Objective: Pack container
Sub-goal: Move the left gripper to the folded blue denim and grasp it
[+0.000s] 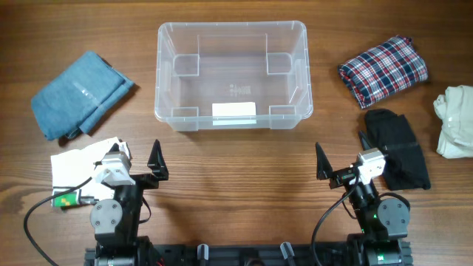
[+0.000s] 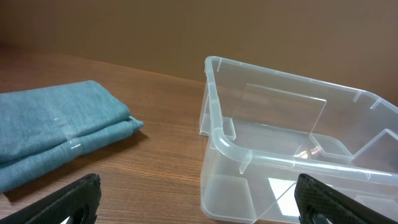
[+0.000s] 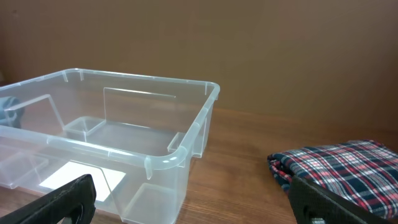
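The clear plastic container stands empty at the table's far middle, with a white label on its near wall. It shows in the left wrist view and the right wrist view. A folded blue garment lies to its left. A folded plaid garment lies to its right. A black garment lies near the right arm. My left gripper and right gripper are open and empty, near the table's front edge.
A cream garment lies at the far right edge. A white folded garment with a green tag lies under the left arm's side. Black cables run by both arm bases.
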`<act>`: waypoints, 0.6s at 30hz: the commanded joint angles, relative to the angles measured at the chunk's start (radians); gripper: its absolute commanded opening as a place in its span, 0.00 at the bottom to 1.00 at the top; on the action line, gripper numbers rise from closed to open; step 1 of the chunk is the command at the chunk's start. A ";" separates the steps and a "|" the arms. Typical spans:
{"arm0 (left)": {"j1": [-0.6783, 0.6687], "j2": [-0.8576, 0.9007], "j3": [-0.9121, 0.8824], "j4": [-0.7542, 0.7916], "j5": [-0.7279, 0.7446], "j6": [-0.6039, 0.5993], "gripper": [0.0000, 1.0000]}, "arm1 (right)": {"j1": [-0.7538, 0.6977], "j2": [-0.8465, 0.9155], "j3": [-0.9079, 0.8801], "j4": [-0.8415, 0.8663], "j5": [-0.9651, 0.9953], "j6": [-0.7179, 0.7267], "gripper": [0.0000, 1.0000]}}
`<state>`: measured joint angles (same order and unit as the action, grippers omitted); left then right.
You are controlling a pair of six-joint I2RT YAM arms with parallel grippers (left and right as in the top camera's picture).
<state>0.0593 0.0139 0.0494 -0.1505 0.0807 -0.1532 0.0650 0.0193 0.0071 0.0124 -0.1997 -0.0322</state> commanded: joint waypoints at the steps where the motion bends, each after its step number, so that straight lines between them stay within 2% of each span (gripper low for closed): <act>1: 0.004 -0.007 -0.008 0.003 0.008 0.019 1.00 | 0.004 -0.008 -0.002 0.002 0.016 -0.018 1.00; 12: 0.004 -0.007 -0.008 0.004 -0.003 0.019 1.00 | 0.004 -0.008 -0.002 0.002 0.016 -0.018 1.00; 18: 0.004 -0.007 0.026 0.070 0.166 -0.037 1.00 | 0.004 -0.008 -0.002 0.002 0.016 -0.018 1.00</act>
<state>0.0593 0.0139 0.0479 -0.1116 0.1272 -0.1619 0.0650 0.0193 0.0071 0.0124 -0.1997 -0.0322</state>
